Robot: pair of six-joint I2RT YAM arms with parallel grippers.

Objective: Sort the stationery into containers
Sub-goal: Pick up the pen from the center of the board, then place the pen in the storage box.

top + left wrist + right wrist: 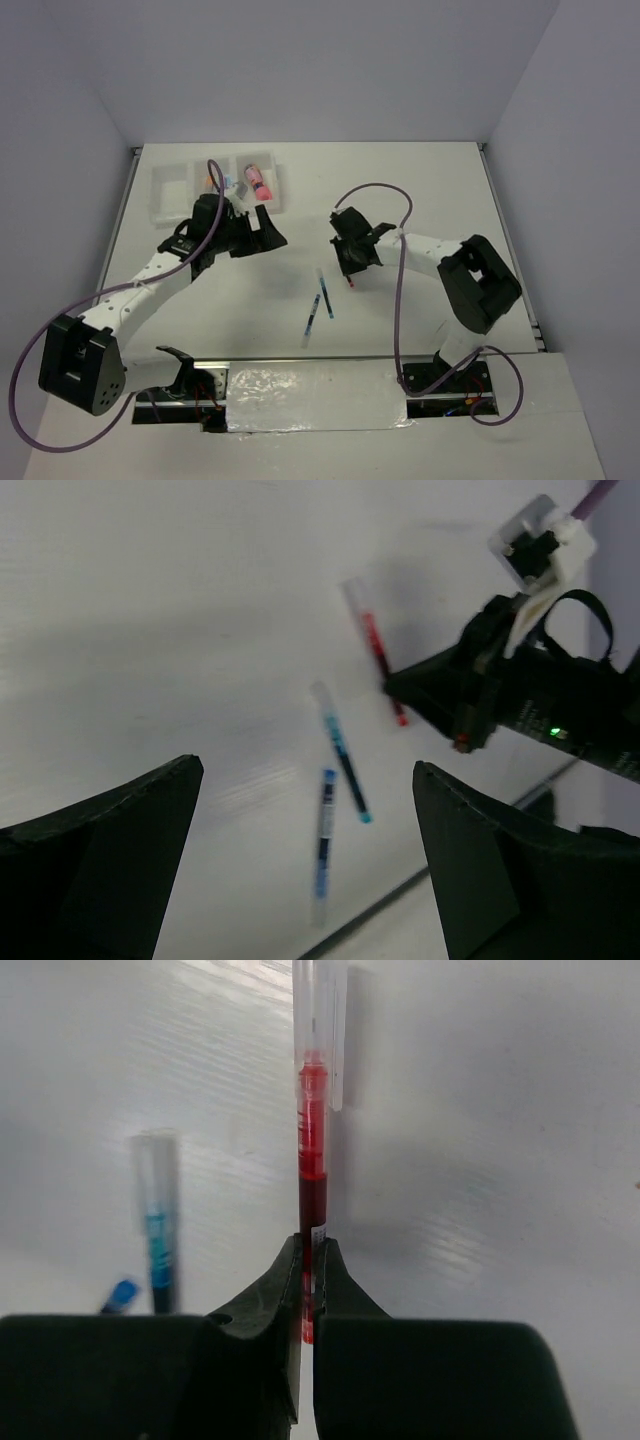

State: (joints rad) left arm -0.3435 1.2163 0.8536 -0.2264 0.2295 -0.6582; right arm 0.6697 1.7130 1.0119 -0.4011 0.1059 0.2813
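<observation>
My right gripper (310, 1252) is shut on a thin red pen (312, 1140) low over the table; in the top view the gripper (350, 266) covers most of the pen and only its red tip (352, 284) shows. Two thin blue pens (326, 298) (309, 322) lie loose on the table between the arms. They also show in the left wrist view, one teal (342, 760), one blue (323, 830). My left gripper (307, 770) is open and empty, raised beside the three joined white bins (168, 205). A pink tube (258, 183) lies in the right bin.
The middle bin holds small highlighters (214, 183), partly hidden by the left arm's purple cable. The left bin looks empty. White walls close in the table on three sides. The right gripper (440, 695) and red pen (375, 650) show in the left wrist view.
</observation>
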